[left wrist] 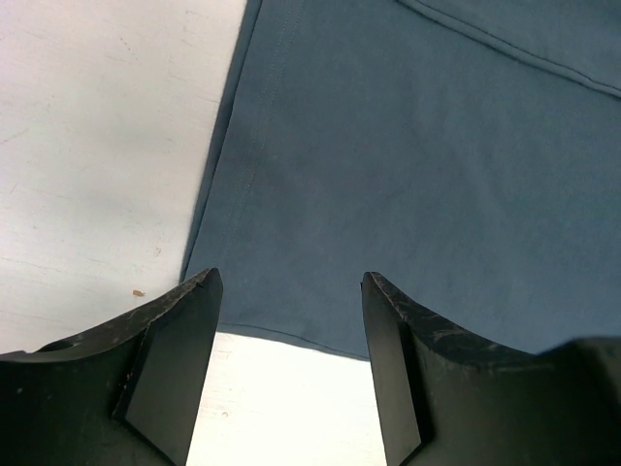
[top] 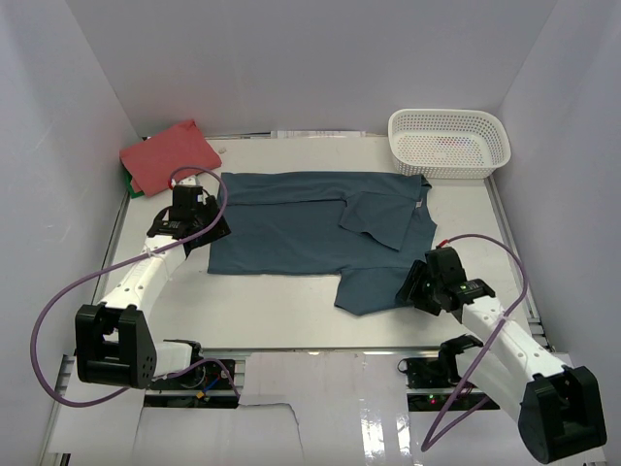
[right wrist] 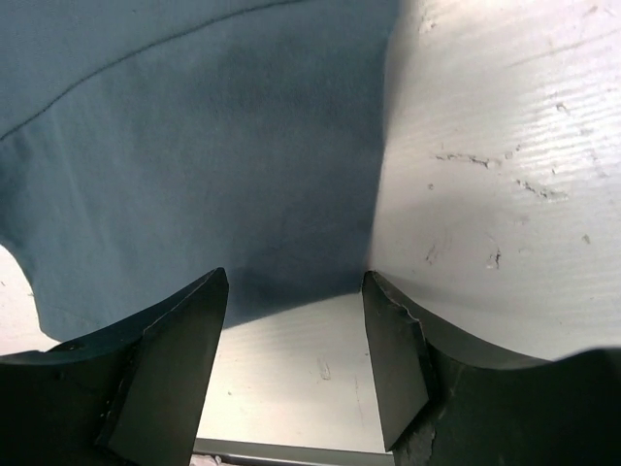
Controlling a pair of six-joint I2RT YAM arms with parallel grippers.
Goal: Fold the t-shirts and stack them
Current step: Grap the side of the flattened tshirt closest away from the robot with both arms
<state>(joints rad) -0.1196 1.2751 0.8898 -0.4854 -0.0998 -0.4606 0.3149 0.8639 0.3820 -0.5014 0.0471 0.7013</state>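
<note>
A: The left jaws stand wide apart, holding nothing, over a left-side corner of the dark teal-blue cotton t-shirt. And the right?
B: The right jaws are apart too and grip nothing. They sit at the shirt's near right edge, with bare white surface beside them.
A: Farther out?
B: The folded coral-red t-shirt lies in the far left corner. The white plastic lattice basket sits far right, its contents unclear.
</note>
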